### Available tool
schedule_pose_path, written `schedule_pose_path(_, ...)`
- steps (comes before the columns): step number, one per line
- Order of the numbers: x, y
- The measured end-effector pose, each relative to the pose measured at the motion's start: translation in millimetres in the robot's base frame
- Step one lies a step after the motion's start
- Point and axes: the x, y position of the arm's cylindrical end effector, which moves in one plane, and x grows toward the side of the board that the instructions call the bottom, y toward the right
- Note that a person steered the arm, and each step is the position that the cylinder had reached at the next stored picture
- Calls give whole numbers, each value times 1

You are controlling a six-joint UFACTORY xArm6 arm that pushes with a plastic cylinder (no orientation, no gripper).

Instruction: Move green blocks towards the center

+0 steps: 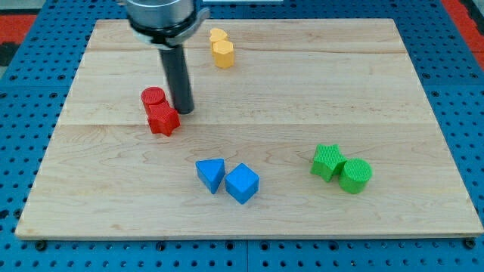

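Note:
A green star block (pixel 327 161) and a green cylinder (pixel 355 175) sit touching each other at the view's lower right of the wooden board (pixel 302 91). My tip (pixel 184 112) rests on the board at the left of centre, just to the right of a red cylinder (pixel 153 98) and a red star block (pixel 162 119). The tip is far to the left of the green blocks and a little above them in the view.
A blue triangular block (pixel 212 174) and a blue cube (pixel 242 183) lie side by side at the lower middle. Two yellow blocks (pixel 221 48) stand together near the top edge. Blue pegboard surrounds the board.

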Motion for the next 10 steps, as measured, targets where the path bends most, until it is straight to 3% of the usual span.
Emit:
schedule_pose_path(1,-2,146)
schedule_pose_path(2,36,283)
schedule_pose_path(3,113,319)
schedule_pose_path(4,169,297)
schedule_pose_path(5,173,251)
schedule_pose_path(7,125,223)
schedule_pose_path(10,68,131)
